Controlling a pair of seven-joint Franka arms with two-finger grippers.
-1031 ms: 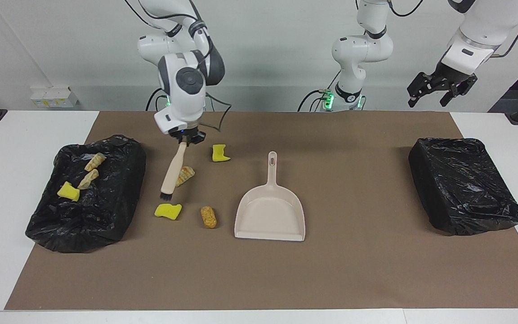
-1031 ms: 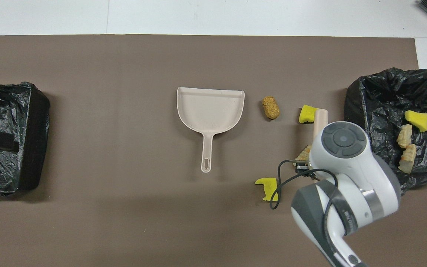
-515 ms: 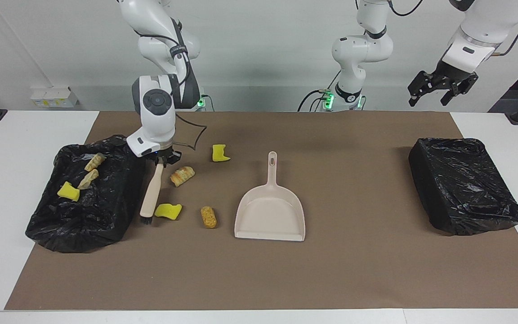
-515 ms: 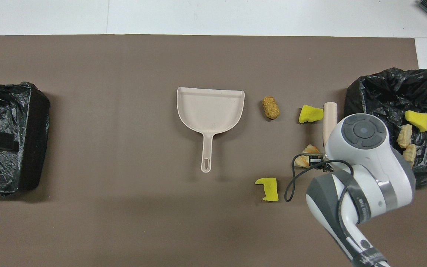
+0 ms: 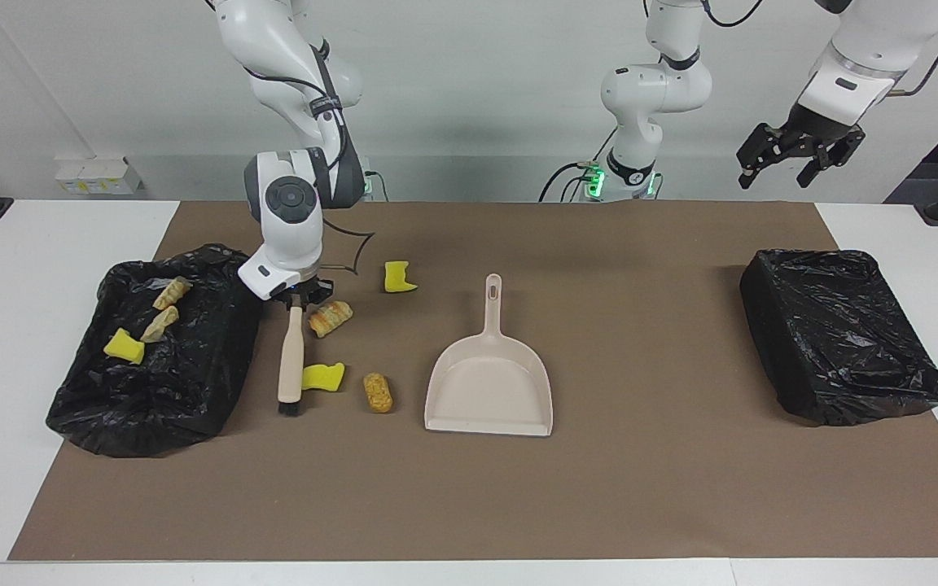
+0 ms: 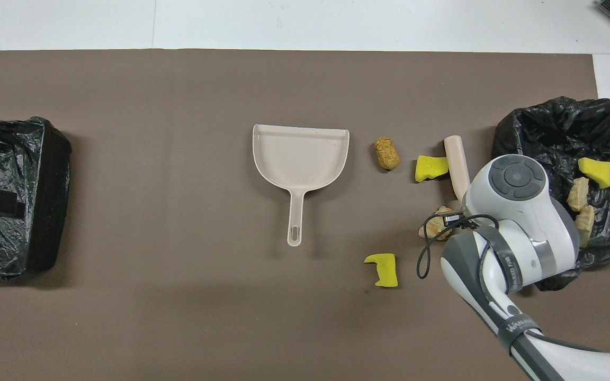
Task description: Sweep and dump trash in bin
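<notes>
Counting seven trash pieces (image 5: 328,378): four on the counter (image 5: 469,505), three in the bin (image 5: 155,358). My right hand (image 5: 298,293) clamps the brush (image 5: 290,366); left hand (image 5: 799,159) spread, waiting.

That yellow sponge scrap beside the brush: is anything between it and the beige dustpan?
Yes. A tan-brown bread-like lump lies on the mat between the yellow sponge scrap and the beige plastic dustpan, beside the pan's side wall.
</notes>
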